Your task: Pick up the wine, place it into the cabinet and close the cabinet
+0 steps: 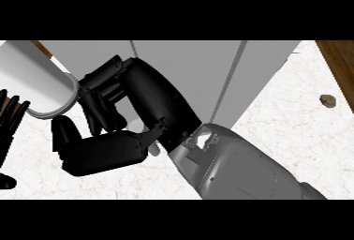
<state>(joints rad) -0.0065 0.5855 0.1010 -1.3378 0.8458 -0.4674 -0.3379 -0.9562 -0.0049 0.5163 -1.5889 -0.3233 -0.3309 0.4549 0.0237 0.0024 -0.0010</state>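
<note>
— Wine? None shows; I cannot tell where it is, perhaps behind the right hand (114, 140).
— Why is that hand curled at the cabinet (200, 70)?
— Likely working there; whether it grasps anything is hidden.
— And the left hand (10, 117)?
— Resting, fingers straight, at the counter's (297, 117) left edge, mostly cut off.

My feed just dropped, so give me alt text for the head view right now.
The right hand fills the middle of the view, its fingers curled beside a large white cylinder at upper left, in front of the grey cabinet. The left hand shows only as dark fingers at the left edge. A small brown object lies on the white counter.
</note>
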